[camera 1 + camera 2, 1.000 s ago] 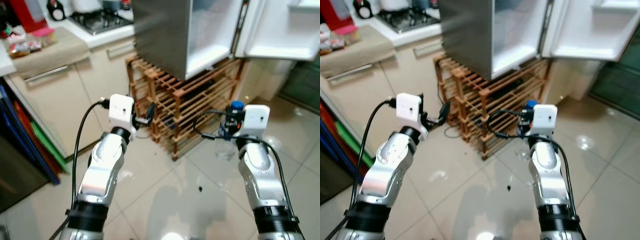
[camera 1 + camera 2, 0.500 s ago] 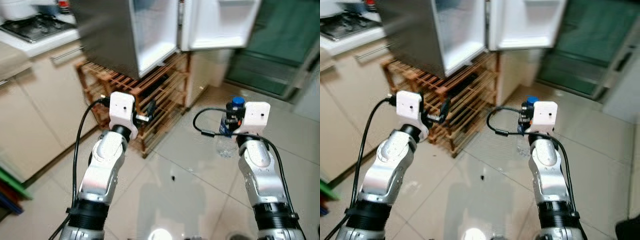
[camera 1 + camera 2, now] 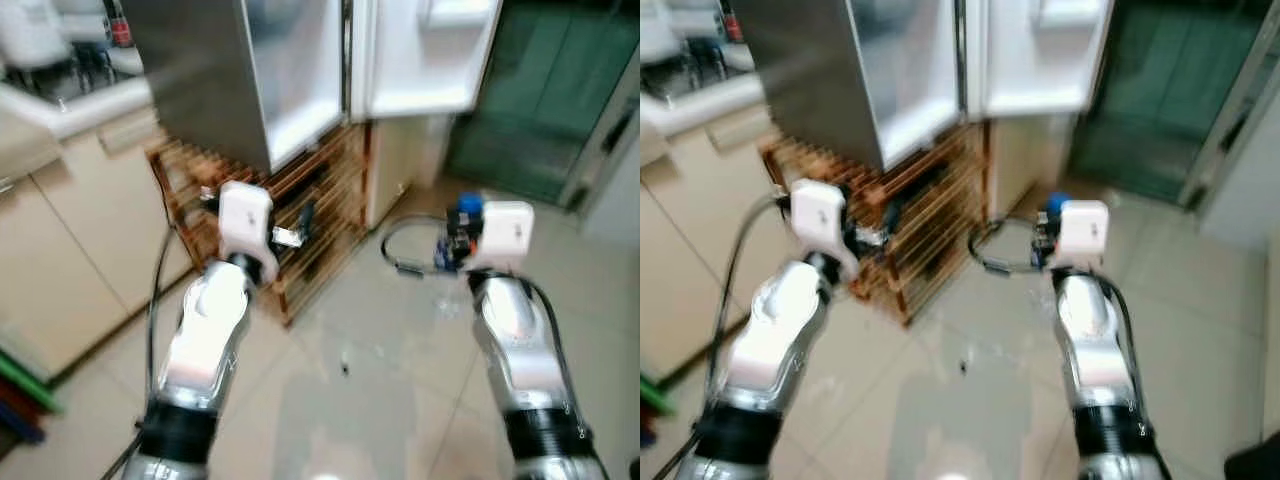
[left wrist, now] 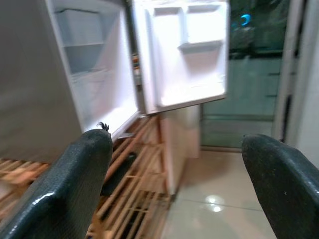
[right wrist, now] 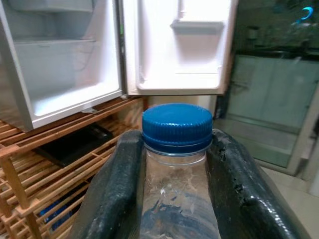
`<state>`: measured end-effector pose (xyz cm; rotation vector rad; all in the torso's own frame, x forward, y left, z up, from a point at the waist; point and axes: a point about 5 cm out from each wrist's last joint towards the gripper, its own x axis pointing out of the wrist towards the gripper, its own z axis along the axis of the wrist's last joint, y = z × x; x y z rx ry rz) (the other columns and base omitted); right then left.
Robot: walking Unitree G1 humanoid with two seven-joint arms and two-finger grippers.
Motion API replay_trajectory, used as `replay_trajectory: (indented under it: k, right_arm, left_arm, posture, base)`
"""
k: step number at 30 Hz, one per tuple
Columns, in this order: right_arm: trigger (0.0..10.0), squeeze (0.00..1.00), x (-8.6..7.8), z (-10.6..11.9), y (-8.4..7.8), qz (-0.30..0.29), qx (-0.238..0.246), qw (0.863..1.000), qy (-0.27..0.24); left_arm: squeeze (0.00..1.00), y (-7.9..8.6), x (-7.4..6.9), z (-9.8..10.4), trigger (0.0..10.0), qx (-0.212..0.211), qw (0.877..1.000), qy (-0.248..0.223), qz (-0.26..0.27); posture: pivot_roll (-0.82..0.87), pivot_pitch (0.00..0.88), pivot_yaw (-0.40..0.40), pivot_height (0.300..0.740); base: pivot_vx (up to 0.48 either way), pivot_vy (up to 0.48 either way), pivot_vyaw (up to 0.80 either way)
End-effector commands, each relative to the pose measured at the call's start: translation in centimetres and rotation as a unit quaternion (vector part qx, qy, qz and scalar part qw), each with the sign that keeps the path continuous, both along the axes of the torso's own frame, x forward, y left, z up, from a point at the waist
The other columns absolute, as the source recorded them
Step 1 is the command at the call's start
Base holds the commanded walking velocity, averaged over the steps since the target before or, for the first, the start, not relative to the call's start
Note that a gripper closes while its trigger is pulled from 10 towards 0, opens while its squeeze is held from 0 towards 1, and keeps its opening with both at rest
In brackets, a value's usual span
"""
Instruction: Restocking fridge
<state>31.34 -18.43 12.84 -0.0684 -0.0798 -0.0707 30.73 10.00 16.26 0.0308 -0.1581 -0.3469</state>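
A small silver fridge [image 3: 200, 80] stands on a wooden rack [image 3: 335, 165]. Its white door [image 3: 420, 60] is swung open, and the white shelves [image 5: 60, 64] inside look bare. My right gripper [image 5: 174, 164] is shut on the neck of a clear water bottle [image 5: 177, 199] with a blue cap [image 3: 468, 204], held upright, right of the rack. My left gripper [image 4: 174, 184] is raised in front of the rack with its fingers [image 4: 65, 194] wide apart and nothing between them. The head views are blurred.
Cream kitchen cabinets [image 3: 70, 250] under a worktop run along the left. A dark green glass door [image 3: 540, 90] stands at the back right. Glossy pale floor tiles [image 3: 380, 380] spread ahead. A dark tray [image 5: 75, 144] lies on a rack shelf.
The whole picture has swung so the fridge and rack sit further left, and it has blurred. Both arms keep their pose, and the bottle stays gripped.
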Motion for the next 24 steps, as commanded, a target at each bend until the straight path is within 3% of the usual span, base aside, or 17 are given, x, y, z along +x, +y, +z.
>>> replay_trajectory:
  k: [1, 13, 20, 24]
  right_arm:
    - [10.0, 0.01, 0.39, 0.81, 1.3, 0.02, 0.002, 1.0, -0.02]
    - [10.0, 0.01, -0.04, 0.51, 1.1, 0.014, -0.01, 1.0, -0.021]
    - [10.0, 0.02, 0.11, 0.62, 1.05, 0.009, -0.005, 1.0, -0.025]
    - [10.0, 0.02, 0.13, 0.85, 1.02, 0.008, -0.006, 0.999, -0.034]
  left_arm:
    - [0.0, 1.36, 0.32, 0.16, 10.0, 0.006, 1.0, -0.005, 0.018]
    - [0.0, 1.0, 0.02, 0.08, 10.0, 0.001, 1.0, -0.009, -0.003]
    - [0.0, 0.77, 0.33, 0.3, 10.0, 0.004, 1.0, -0.013, -0.01]
    - [0.0, 0.6, 0.32, 0.28, 10.0, 0.003, 1.0, -0.013, -0.013]
  posture:
    - [-0.03, 0.0, 0.064, 0.74]
    - [-0.05, 0.0, 0.081, 0.74]
    - [-0.05, 0.0, 0.082, 0.74]
    - [-0.05, 0.0, 0.08, 0.74]
  base:
    - [0.48, 0.0, 0.0]
    - [0.48, 0.0, 0.0]
    - [0.48, 0.0, -0.77]
    - [0.48, 0.0, 0.0]
